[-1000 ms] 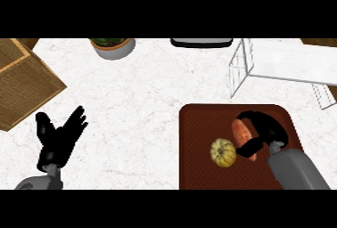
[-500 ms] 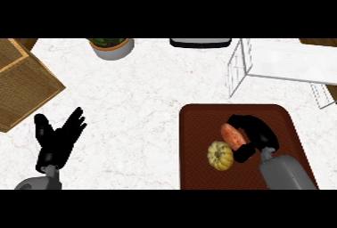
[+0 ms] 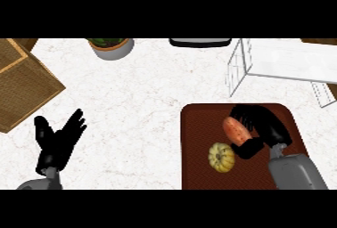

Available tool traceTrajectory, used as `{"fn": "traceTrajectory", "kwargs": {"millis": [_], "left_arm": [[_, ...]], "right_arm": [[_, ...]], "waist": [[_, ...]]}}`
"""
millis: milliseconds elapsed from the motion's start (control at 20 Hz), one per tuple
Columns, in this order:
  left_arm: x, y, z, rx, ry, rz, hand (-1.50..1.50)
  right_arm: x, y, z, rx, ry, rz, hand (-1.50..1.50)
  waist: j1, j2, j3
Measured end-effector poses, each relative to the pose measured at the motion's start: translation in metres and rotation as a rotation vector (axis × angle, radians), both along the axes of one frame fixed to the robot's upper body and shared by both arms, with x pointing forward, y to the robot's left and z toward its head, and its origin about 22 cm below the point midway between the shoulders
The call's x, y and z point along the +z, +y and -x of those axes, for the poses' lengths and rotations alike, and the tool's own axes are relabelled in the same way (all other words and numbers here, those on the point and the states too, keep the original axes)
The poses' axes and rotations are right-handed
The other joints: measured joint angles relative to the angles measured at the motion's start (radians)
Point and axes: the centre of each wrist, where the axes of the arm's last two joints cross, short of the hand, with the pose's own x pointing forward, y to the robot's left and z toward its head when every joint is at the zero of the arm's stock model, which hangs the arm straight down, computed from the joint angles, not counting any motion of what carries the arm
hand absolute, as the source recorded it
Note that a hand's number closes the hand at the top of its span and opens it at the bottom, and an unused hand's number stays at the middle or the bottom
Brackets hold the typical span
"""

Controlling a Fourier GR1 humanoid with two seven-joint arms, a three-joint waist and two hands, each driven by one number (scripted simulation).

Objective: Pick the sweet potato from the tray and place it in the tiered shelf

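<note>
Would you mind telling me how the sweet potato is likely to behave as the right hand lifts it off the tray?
The sweet potato looks solid, so it should probably stay stiff. Its elongated, rounded shape may let it swivel or slip in the right hand curled around it. If released on the tray, it could roll toward the squash.

A small yellow pumpkin, a potted plant at the white marbled surface's far edge, and a woven basket at left are seen.

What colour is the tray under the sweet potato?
Dark reddish-brown tray, seen in the head view.
</note>
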Motion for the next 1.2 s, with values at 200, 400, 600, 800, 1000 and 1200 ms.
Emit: {"fn": "traceTrajectory", "kwargs": {"millis": [200,400,600,800,1000,1200], "left_arm": [[-0.002,0.005,0.005,0.007,0.006,-0.003,0.00],[0.001,0.004,0.005,0.013,0.007,0.001,0.00],[0.003,0.002,0.005,0.008,-0.001,-0.004,0.00],[0.007,-0.003,-0.002,-0.003,0.003,-0.004,0.00],[0.004,-0.004,-0.002,-0.003,0.010,-0.002,0.00],[0.008,-0.008,-0.004,-0.007,0.005,0.001,0.00]], "right_arm": [[0.045,0.007,0.010,-0.029,-0.165,-0.047,1.50],[0.105,0.005,0.027,-0.092,-0.315,-0.058,1.50],[0.160,-0.005,0.045,-0.177,-0.411,-0.057,1.50],[0.207,-0.016,0.051,-0.244,-0.468,-0.058,1.50],[0.245,-0.029,0.046,-0.304,-0.502,-0.065,1.50],[0.277,-0.052,0.031,-0.355,-0.520,-0.091,1.50]], "waist": [[-0.009,-0.004,0.000],[-0.015,-0.007,0.000],[-0.011,-0.005,-0.001],[-0.004,-0.002,0.000],[0.001,0.000,0.000],[0.006,0.001,0.000]]}}
